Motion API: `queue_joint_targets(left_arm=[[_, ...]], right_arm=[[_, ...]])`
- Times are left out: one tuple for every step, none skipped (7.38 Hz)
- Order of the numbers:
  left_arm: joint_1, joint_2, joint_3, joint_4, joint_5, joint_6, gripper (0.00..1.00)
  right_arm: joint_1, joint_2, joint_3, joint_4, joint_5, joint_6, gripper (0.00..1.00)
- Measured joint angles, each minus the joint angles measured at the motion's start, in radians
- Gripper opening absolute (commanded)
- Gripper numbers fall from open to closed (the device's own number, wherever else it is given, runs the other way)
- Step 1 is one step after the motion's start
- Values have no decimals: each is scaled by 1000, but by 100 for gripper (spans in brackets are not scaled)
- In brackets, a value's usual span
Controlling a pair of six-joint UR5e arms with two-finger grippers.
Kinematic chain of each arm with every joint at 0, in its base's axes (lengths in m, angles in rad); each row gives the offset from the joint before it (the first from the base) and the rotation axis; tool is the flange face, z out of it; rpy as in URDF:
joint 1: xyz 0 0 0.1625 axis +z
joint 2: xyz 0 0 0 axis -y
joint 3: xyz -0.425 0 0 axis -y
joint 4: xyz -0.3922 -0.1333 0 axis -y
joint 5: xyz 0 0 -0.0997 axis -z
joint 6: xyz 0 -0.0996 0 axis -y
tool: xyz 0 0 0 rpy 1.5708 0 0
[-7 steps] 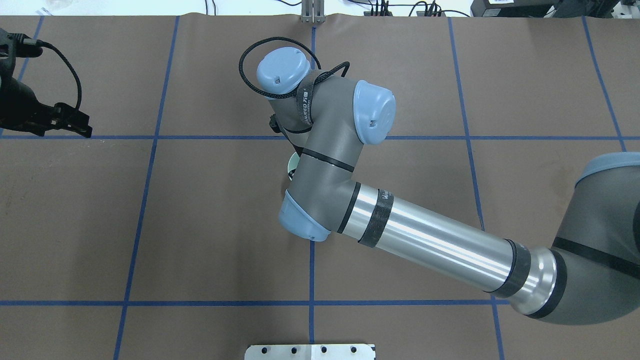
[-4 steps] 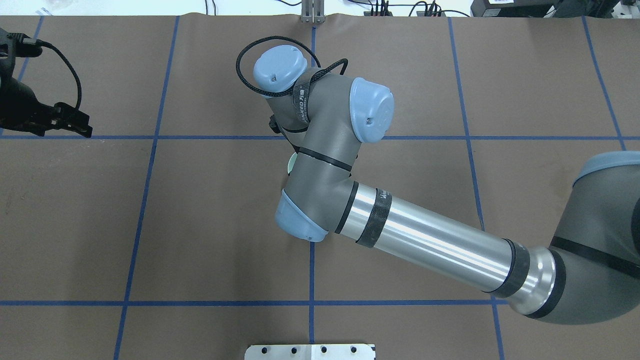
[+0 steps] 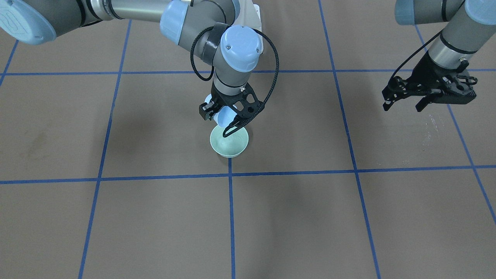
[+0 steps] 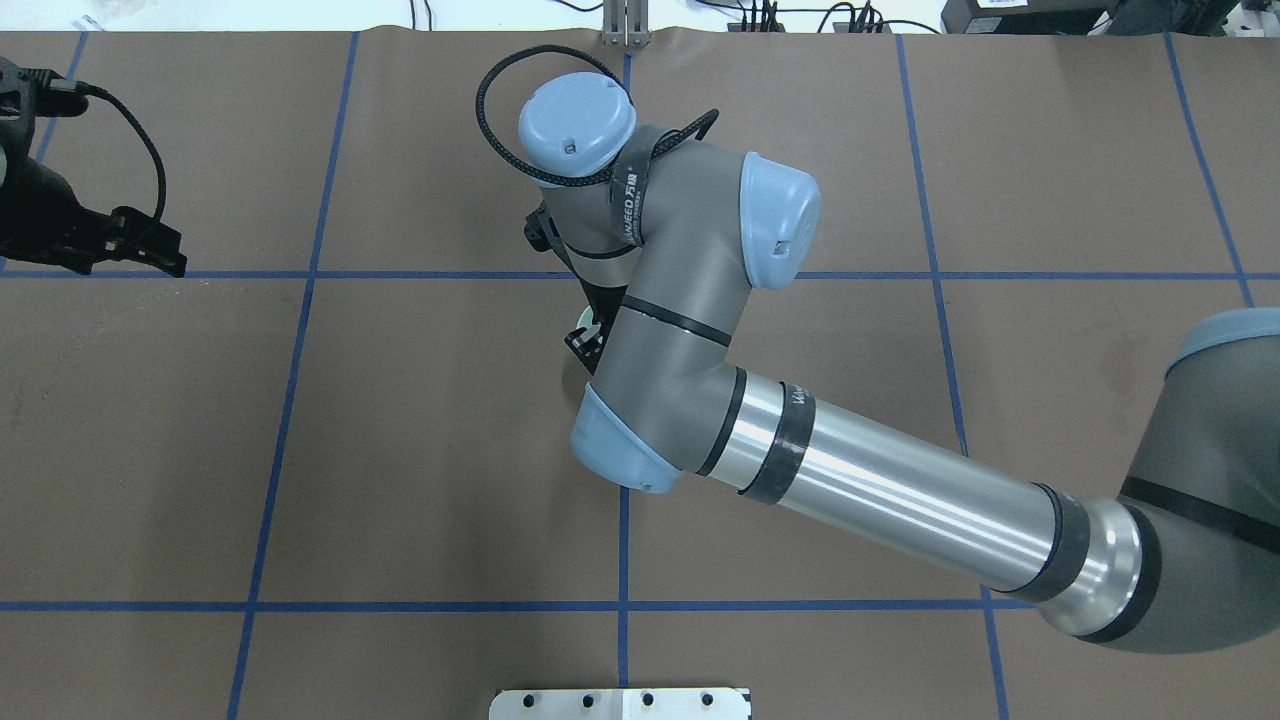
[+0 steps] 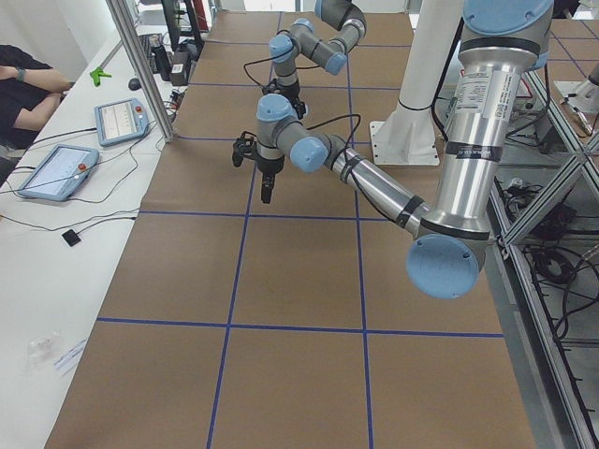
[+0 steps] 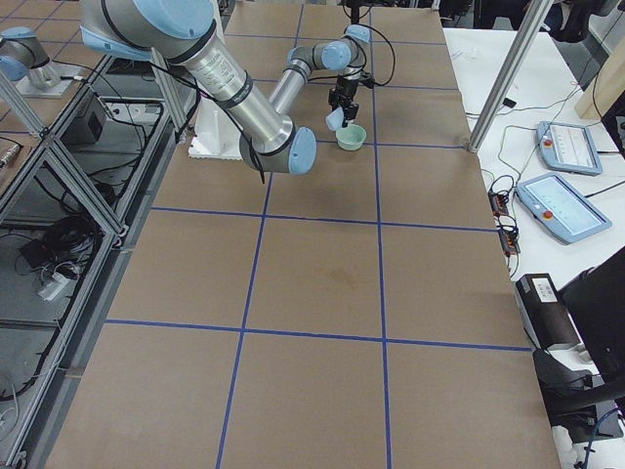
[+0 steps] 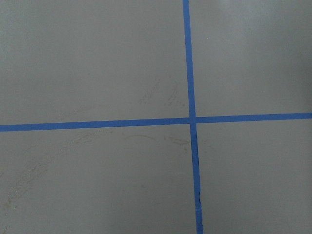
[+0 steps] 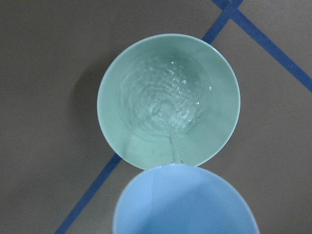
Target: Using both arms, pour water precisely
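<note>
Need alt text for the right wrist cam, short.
A pale blue cup at the bottom edge pours a thin stream of water into a mint-green bowl, rippling the pool inside. The bowl sits on a brown table crossed by blue tape lines.

Brown table cover point(image 4: 430, 450) gridded with blue tape point(image 4: 420, 275); white side bench point(image 5: 56, 253) holds tablets point(image 5: 56, 170).

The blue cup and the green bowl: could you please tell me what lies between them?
A thin stream of water runs from the cup down into the bowl; the right wrist view shows it.
</note>
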Motion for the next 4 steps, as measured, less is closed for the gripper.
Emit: queue_joint_targets(left_arm=[[0, 0, 0, 0, 0, -2, 100], [0, -1, -1, 0, 0, -4, 100], [0, -2, -2, 0, 0, -6, 100], [2, -4, -2, 0, 0, -8, 100]], right_arm=[[5, -48, 50, 80, -1, 43, 0], [15, -113, 119, 186, -6, 93, 0], [32, -189, 203, 292, -20, 144, 0], [53, -271, 308, 372, -56, 187, 0]])
